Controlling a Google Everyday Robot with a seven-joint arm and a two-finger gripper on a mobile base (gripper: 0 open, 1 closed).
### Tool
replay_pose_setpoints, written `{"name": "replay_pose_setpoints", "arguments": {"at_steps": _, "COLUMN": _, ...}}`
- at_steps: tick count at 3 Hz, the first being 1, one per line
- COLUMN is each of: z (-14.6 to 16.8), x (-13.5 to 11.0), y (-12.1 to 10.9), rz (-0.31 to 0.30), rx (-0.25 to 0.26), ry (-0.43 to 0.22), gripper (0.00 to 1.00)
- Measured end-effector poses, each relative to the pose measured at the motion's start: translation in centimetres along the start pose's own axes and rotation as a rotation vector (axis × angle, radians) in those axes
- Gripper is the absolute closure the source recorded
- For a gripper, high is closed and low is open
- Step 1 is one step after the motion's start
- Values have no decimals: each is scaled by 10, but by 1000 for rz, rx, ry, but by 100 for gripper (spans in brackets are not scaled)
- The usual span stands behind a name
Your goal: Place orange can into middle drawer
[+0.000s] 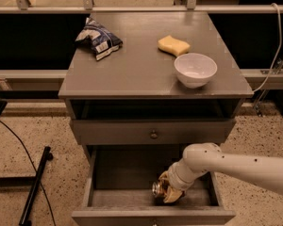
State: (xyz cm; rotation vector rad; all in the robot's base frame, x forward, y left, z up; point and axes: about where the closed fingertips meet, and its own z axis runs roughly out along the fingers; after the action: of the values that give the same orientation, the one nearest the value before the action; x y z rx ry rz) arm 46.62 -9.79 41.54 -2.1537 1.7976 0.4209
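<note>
The orange can (158, 189) lies on its side, silver end facing left, low inside the open middle drawer (125, 175), near its front lip. My gripper (169, 192) reaches into the drawer from the right on the white arm (236, 166). Its fingers (173, 197) are opening around the can. The can sits at or just above the drawer floor; I cannot tell whether it touches.
A closed drawer front with a brass knob (153, 134) sits above the open drawer. On the cabinet top are a blue-and-white snack bag (99, 37), a yellow sponge (173, 45) and a white bowl (195, 69). A black stand leg (35, 187) lies on the floor at left.
</note>
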Motion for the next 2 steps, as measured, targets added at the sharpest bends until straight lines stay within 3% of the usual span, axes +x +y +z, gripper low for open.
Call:
{"name": "replay_pose_setpoints", "arguments": {"at_steps": 1, "z": 1, "x": 0, "y": 1, "rz": 0, "rx": -3, "ry": -1, "gripper": 12}}
{"name": "replay_pose_setpoints", "arguments": {"at_steps": 2, "z": 2, "x": -1, "y": 2, "rz": -1, "rx": -5, "ry": -2, "gripper": 0}}
